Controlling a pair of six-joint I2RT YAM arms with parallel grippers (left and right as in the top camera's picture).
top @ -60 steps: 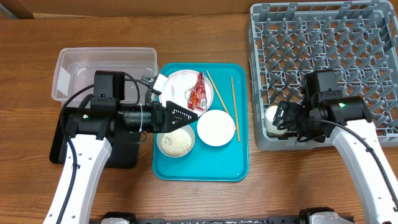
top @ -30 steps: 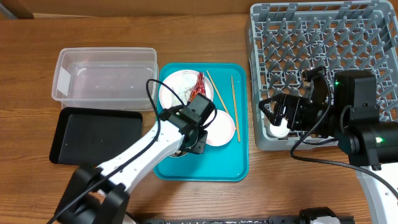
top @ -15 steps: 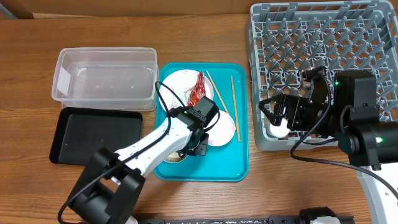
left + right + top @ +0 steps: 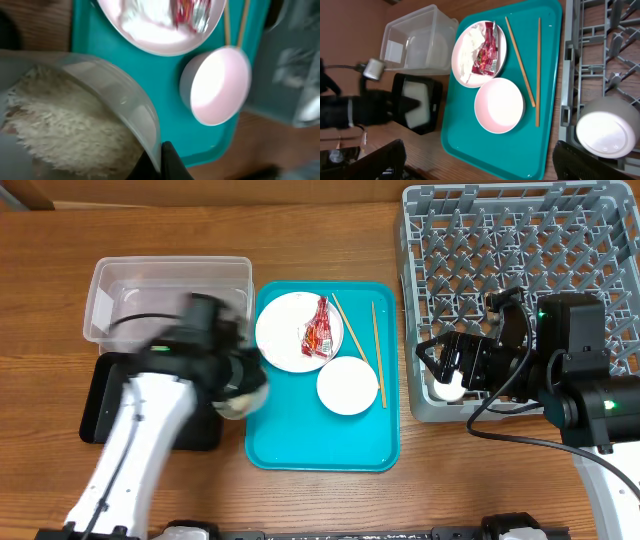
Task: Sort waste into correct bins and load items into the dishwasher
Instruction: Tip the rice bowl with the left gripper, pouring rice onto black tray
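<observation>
With my left pincer clamped on its rim, I am holding the rice bowl over the teal tray's left rim beside the black tray, toward the bench's left edge, tipping it to pour the rice out.

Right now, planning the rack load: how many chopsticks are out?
2, both on the teal tray: left chopstick beside the plate, right chopstick nearer its rim. None looks hidden.

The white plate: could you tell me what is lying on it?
A red-and-white wrapper and white paper; the plate surface beneath them is hidden.
</observation>
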